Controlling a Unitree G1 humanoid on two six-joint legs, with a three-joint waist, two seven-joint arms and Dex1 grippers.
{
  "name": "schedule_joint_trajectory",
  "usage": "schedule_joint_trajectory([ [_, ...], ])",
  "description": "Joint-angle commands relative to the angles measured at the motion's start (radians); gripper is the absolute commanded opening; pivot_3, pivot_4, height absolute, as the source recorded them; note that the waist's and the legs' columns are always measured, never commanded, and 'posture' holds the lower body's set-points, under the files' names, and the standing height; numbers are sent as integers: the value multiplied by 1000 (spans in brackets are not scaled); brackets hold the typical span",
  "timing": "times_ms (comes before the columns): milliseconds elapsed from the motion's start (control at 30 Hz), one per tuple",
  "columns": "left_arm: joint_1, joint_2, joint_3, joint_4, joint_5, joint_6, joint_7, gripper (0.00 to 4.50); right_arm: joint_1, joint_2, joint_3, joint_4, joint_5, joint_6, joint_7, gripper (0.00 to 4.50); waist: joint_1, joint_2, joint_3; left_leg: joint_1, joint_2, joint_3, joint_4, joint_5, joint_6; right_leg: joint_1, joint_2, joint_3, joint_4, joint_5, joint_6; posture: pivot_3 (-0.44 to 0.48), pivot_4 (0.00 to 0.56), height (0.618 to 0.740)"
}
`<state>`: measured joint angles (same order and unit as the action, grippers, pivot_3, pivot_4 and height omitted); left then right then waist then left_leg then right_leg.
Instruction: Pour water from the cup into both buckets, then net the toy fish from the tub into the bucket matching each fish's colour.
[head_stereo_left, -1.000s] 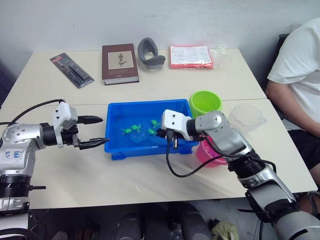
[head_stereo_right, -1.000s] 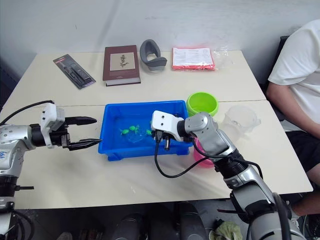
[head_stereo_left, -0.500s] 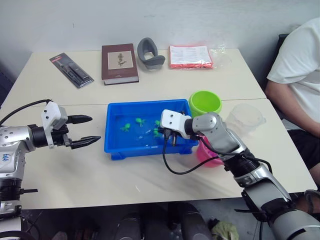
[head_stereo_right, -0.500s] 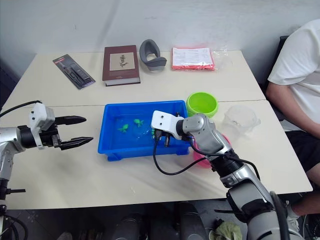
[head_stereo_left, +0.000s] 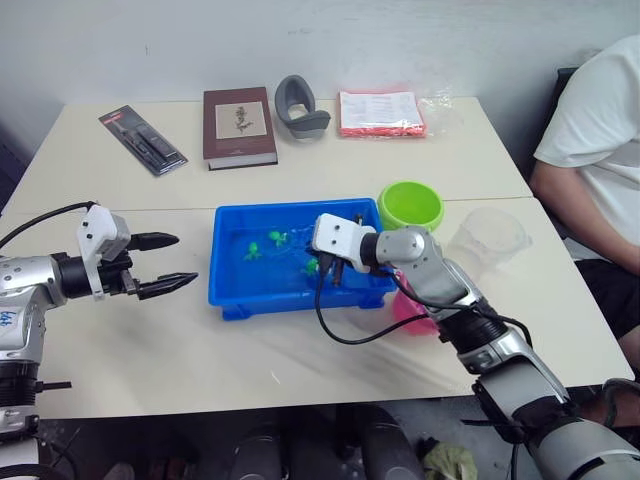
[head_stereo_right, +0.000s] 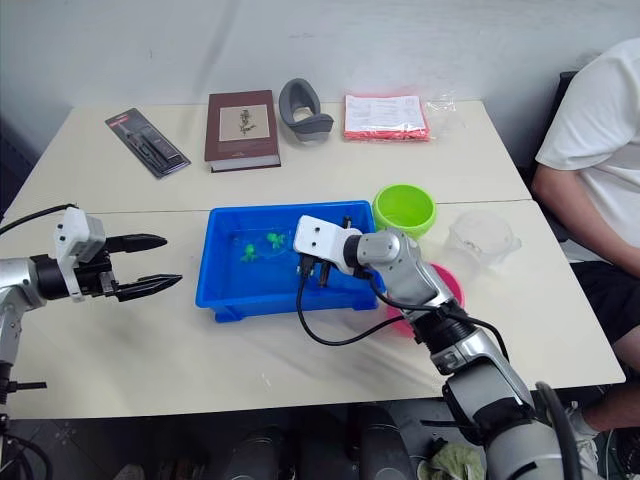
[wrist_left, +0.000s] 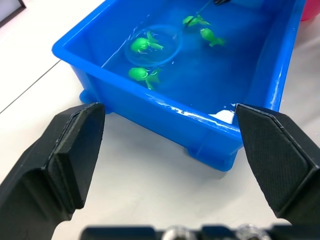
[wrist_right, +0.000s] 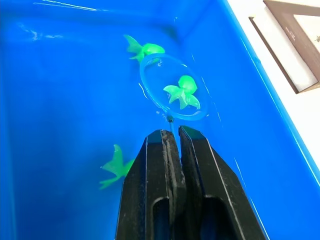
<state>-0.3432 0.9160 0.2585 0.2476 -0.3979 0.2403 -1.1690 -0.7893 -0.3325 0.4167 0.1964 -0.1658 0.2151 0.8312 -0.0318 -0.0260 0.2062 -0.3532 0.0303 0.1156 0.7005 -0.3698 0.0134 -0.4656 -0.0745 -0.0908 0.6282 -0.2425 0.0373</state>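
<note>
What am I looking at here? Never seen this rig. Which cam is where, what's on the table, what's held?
A humanoid robot with two arms, each ending in a two-fingered tool. Two pictures come from its head, looking down over a table; the other two come from cameras on each wrist.

The right tool is shut on the thin handle of a small ring net dipped in the blue tub, with one green toy fish inside the ring and more around it. The left tool is open, beside the tub, holding nothing.

Near the tub stand a green bucket, a pink bucket and a clear cup. Further back lie a book and a red packet. A person sits alongside.
</note>
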Motion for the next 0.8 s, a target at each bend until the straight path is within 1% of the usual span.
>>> schedule_joint_trajectory([
  [33,12,15,38,-41,-19,2,8,4459,33,-22,-48,-112,29,-28,0,0,1,0,0,0,0,0,0,0,0,0,0,0,0,0,0,0,150,740],
  [167,23,10,45,-64,-29,5,14,4459,99,-77,-87,-231,76,-53,46,0,2,0,0,0,0,0,0,0,0,0,0,0,0,0,0,0,150,740],
  [233,20,7,43,-74,-32,6,17,4459,132,-104,-116,-292,114,-9,66,0,3,0,0,0,0,0,0,0,0,0,0,0,0,0,0,0,150,740],
  [400,-4,-4,25,-90,-35,12,22,4459,190,-187,-169,-370,146,-1,88,0,4,0,0,0,0,0,0,0,0,0,0,0,0,0,0,0,150,740],
  [533,-58,-43,3,-116,-56,37,38,4459,311,-273,-285,-503,226,12,103,0,13,0,0,0,0,-1,0,0,0,0,0,-1,-1,0,0,0,150,740],
  [667,-87,-71,-10,-130,-64,56,47,4459,377,-316,-343,-529,237,-49,85,0,10,-1,0,1,-1,0,0,0,1,1,0,0,-1,0,1,0,150,740],
  [800,-129,-106,-42,-138,-60,64,58,4459,435,-343,-430,-541,267,-95,63,0,8,-1,0,1,-1,0,0,0,0,1,0,0,0,1,1,0,150,740],
])
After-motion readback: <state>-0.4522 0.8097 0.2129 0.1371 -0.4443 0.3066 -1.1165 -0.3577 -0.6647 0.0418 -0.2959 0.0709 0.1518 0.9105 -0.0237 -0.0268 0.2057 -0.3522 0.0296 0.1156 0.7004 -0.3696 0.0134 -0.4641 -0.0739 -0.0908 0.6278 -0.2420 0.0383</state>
